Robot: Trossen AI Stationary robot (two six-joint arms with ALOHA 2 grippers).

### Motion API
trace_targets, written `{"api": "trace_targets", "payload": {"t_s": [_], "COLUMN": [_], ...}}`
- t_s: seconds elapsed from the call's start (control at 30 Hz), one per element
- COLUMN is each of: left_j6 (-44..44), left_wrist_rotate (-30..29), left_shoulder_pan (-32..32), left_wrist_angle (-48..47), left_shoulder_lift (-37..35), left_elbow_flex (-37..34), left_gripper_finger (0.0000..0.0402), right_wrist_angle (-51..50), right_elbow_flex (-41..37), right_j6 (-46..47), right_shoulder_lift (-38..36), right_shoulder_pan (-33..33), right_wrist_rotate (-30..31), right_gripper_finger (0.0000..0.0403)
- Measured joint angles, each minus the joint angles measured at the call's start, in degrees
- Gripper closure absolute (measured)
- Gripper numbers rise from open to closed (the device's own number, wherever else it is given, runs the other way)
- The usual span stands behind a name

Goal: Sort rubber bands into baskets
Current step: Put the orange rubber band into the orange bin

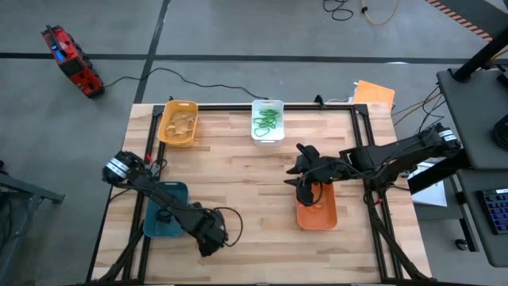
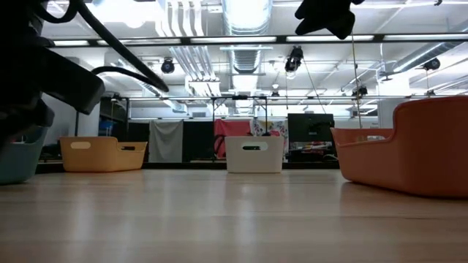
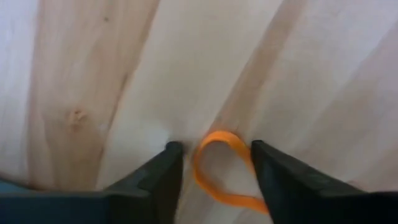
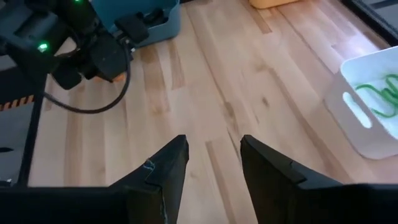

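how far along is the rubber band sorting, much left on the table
Mostly done, it seems: green bands lie in the white basket and tan ones in the yellow basket. In hand: the left gripper is down at the table near the teal basket, fingers either side of one orange band. Left: carrying it to the orange basket, below the right gripper. No other loose bands show.

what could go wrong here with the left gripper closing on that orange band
The thin orange rubber band lies flat on the pale wooden table between the left gripper's open fingers, so they may slide over it and close on nothing. If pinched at one edge, the band could spring away. The round-cornered orange plastic basket sits across the table under the right gripper, so the arms may crowd each other at delivery.
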Motion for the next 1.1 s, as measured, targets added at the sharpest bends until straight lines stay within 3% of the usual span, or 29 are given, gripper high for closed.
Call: {"api": "trace_targets", "payload": {"t_s": [0.23, 0.53, 0.63, 0.83, 0.97, 1.1], "left_j6": [3.2, 12.9, 16.8, 24.9, 39.3, 53.2], "left_wrist_rotate": [-2.2, -15.8, -23.1, -36.5, -40.9, -40.4], "left_shoulder_pan": [-0.3, -1.2, -2.7, -5.6, -7.3, -7.6], "left_wrist_angle": [0.1, -0.1, 0.1, 2.3, 14.4, 29.0], "left_shoulder_lift": [0.3, -2.6, -4.9, -9.7, -11.6, -11.9], "left_elbow_flex": [2.4, 11.8, 14.8, 17.0, 14.6, 10.5], "left_gripper_finger": [0.0385, 0.0401, 0.0401, 0.0401, 0.0401, 0.0401], "right_wrist_angle": [0.0, 3.1, 12.7, 43.1, 56.6, 60.1], "right_elbow_flex": [-0.1, -4.2, -9.1, -20.6, -22.8, -19.9], "right_j6": [-1.2, -2.0, -4.6, -14.6, -19.2, -21.5], "right_shoulder_lift": [0.0, 0.0, 0.1, 3.6, 9.5, 16.4], "right_shoulder_pan": [0.0, 1.4, 2.9, 6.0, 7.5, 8.3], "right_wrist_rotate": [1.1, 2.9, 4.2, 4.1, 4.6, 7.7], "right_gripper_finger": [0.0263, 0.0264, 0.0264, 0.0264, 0.0264, 0.0264]}}
